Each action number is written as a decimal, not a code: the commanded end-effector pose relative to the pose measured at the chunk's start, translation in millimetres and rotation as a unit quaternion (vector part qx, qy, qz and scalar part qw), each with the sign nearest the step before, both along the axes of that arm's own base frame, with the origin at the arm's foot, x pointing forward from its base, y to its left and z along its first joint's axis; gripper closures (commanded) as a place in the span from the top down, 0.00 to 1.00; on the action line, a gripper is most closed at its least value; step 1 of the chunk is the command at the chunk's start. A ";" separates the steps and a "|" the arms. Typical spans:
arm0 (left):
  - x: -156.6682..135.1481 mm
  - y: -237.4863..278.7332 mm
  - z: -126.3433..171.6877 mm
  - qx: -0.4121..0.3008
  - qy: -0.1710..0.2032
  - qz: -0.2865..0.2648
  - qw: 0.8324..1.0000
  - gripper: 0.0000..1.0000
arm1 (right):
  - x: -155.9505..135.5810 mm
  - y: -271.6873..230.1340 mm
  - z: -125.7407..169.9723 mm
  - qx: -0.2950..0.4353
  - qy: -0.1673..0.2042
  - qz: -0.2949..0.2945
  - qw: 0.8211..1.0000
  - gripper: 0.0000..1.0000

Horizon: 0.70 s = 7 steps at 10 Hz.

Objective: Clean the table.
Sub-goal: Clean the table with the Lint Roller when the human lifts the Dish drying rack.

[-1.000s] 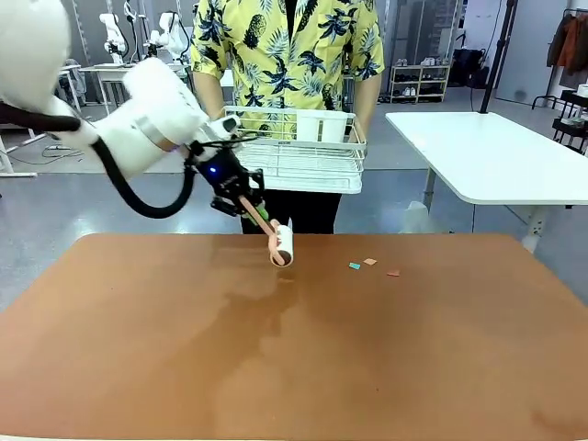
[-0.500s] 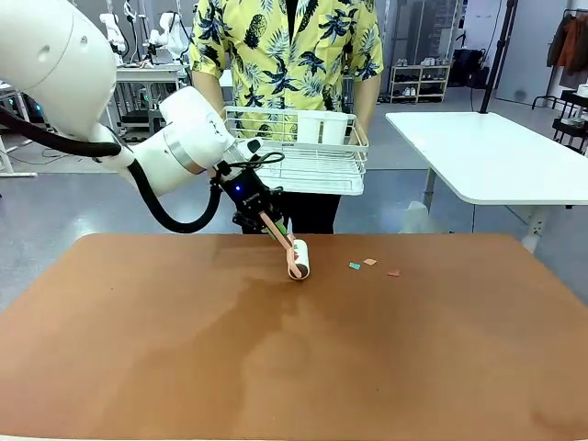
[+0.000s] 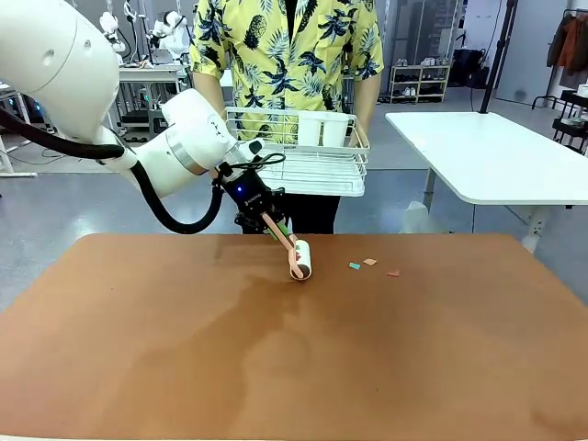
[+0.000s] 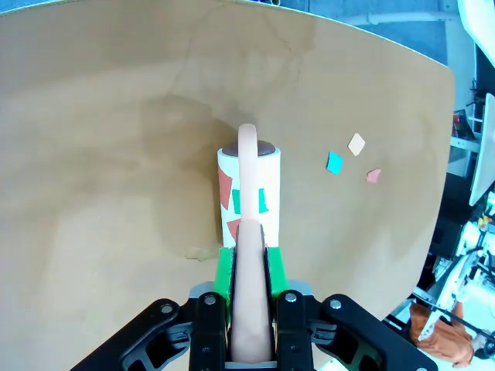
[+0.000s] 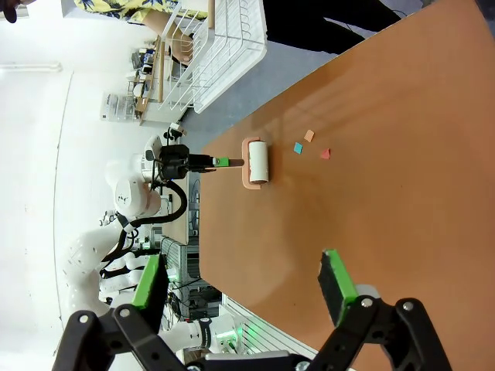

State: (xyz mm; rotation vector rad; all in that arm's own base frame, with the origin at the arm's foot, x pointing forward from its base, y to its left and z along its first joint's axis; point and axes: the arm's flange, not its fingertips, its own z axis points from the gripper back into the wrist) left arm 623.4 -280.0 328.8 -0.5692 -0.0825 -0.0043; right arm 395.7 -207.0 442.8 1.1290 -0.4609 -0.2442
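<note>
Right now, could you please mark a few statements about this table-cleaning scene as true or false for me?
1. The left gripper is shut on the handle of the lint roller. True.
2. Three paper scraps lie loose on the table beside the roller. True.
3. The roller's sheet is bare. False: teal and orange scraps are stuck to it.
4. The right gripper is shut. False: its jaws stand open above the table.
5. The dish rack stands on the table. False: the person holds it up beyond the far edge.
</note>
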 end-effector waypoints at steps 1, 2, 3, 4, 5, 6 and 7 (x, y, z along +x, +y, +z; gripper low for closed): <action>-2.8 2.0 2.5 0.004 -0.002 0.005 1.000 0.21 | -0.5 0.2 2.0 0.006 -0.010 0.002 1.000 1.00; 0.0 0.0 0.0 0.000 0.000 0.000 1.000 0.21 | -0.5 0.2 2.0 0.006 -0.010 0.002 1.000 1.00; 15.4 -21.9 -15.6 0.013 0.030 -0.037 0.999 0.21 | -0.5 0.2 2.0 0.006 -0.010 0.002 1.000 1.00; 34.2 -52.9 -28.7 0.024 0.034 -0.055 0.998 0.21 | -0.5 0.2 2.0 0.006 -0.010 0.002 1.000 1.00; 48.7 -102.6 -49.4 0.034 0.044 -0.054 0.997 0.21 | -0.5 0.2 2.0 0.006 -0.010 0.002 1.000 1.00; 48.7 -150.9 -65.4 0.042 0.038 -0.062 0.997 0.21 | -0.5 0.2 2.0 0.006 -0.010 0.002 1.000 1.00; 45.5 -195.1 -77.1 0.028 0.071 -0.052 0.996 0.21 | -0.5 0.2 2.0 0.006 -0.010 0.002 1.000 1.00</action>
